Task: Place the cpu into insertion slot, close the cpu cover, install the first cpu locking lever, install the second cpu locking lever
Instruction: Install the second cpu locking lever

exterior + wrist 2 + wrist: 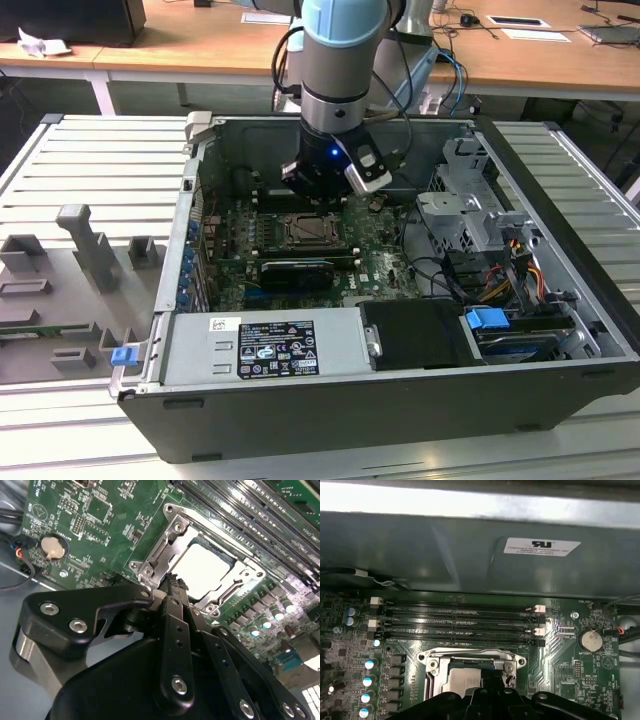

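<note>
cpu (202, 570) seated under cpu cover (162, 547); gripper (175, 584) vertical above, fingers closed, empty.

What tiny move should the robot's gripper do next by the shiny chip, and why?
Probably a gentle push down on the edge of the cpu cover. In the second wrist view the cpu already lies in its socket with the frame over it, and the gripper, fingers together, has its tip right at that edge. Whether the frame lies fully flat, I cannot tell.
</note>
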`<state>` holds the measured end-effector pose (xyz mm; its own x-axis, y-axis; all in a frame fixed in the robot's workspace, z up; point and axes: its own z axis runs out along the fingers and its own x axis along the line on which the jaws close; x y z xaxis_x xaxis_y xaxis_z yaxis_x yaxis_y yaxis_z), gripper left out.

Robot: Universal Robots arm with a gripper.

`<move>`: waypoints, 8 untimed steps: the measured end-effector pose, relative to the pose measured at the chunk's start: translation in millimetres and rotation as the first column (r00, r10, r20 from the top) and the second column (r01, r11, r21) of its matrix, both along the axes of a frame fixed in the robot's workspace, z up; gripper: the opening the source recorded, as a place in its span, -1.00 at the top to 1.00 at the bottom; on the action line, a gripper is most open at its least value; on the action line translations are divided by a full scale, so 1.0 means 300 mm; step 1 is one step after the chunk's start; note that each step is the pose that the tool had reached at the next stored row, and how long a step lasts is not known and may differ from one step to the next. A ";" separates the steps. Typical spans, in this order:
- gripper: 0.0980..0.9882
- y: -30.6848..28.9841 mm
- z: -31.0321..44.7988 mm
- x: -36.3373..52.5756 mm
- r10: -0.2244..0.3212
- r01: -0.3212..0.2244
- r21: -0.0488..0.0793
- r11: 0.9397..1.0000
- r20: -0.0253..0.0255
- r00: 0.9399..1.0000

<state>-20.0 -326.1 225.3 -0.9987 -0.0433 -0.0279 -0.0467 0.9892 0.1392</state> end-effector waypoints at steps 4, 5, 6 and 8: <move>0.98 -0.002 0.014 0.000 0.000 0.000 0.000 1.000 0.000 1.000; 0.98 -0.009 0.014 0.000 0.000 0.000 0.000 1.000 0.000 1.000; 0.98 -0.014 0.013 0.000 0.000 0.000 0.000 1.000 0.000 1.000; 0.98 -0.018 0.013 0.000 0.000 0.000 0.000 1.000 0.000 1.000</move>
